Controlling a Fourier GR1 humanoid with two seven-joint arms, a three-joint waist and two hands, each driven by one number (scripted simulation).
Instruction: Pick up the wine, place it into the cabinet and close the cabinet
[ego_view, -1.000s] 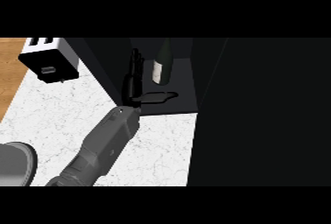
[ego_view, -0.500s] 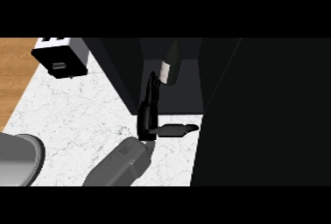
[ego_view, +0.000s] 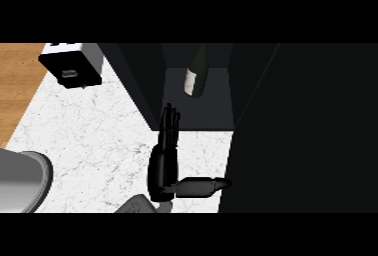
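The wine bottle (ego_view: 195, 75) is dark green with a white label and stands inside the dark cabinet (ego_view: 210, 112), on its floor near the back. My left hand (ego_view: 165, 161) lies over the white marble counter (ego_view: 96, 135) just in front of the cabinet's opening. Its fingers are straight and point into the cabinet, the thumb sticks out to the right, and it holds nothing. A clear gap separates the fingertips from the bottle. The cabinet's door (ego_view: 303, 130) is a broad black panel at the right, standing open. My right hand does not show.
A black and white toaster (ego_view: 70, 67) stands on the counter at the upper left. Past the counter's left edge lies a wooden floor (ego_view: 18, 75). A pale grey rounded shape (ego_view: 21, 182) fills the lower left corner.
My left hand has drawn back from the cabinet toward the view's lower edge, fingers straightened. The bottle stays inside the cabinet and shows more fully.
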